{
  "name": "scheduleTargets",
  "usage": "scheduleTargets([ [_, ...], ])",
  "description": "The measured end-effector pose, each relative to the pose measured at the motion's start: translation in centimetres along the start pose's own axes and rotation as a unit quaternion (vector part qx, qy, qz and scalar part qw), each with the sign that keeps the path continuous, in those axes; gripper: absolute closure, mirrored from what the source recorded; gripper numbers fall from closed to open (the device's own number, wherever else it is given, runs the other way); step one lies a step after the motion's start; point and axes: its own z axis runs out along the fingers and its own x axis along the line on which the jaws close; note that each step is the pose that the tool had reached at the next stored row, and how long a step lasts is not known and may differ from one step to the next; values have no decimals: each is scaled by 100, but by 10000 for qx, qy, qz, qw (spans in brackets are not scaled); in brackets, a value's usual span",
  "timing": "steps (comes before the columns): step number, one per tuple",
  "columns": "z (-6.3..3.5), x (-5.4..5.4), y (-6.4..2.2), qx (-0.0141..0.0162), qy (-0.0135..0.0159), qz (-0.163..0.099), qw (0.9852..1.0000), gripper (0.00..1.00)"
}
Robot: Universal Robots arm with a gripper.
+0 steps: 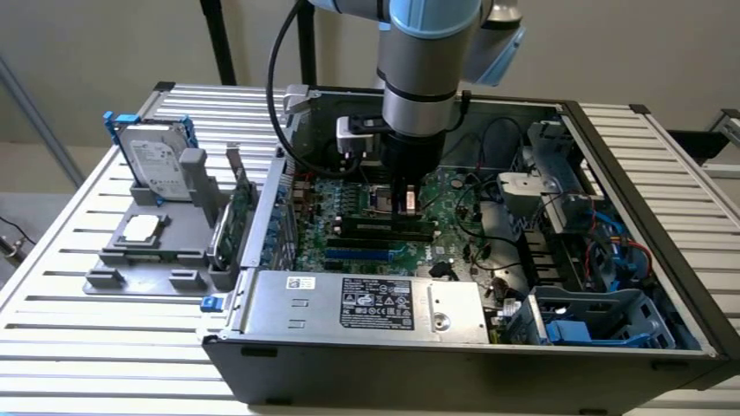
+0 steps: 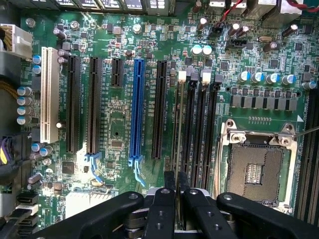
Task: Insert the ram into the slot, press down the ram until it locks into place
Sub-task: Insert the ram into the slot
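Slatted metal bench carries an open computer case; inside it, the tool stands nearly closed, pinching the ram edge-on, directly over the slot; the stick looks light, stiff and fragile; it is probably best gripped mid-length on its flat faces, squarely.
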Motion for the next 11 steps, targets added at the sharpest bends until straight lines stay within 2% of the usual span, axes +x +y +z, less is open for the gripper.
scheduleTargets([
  [11, 22, 0, 0, 2, 1, -1, 10000, 87],
])
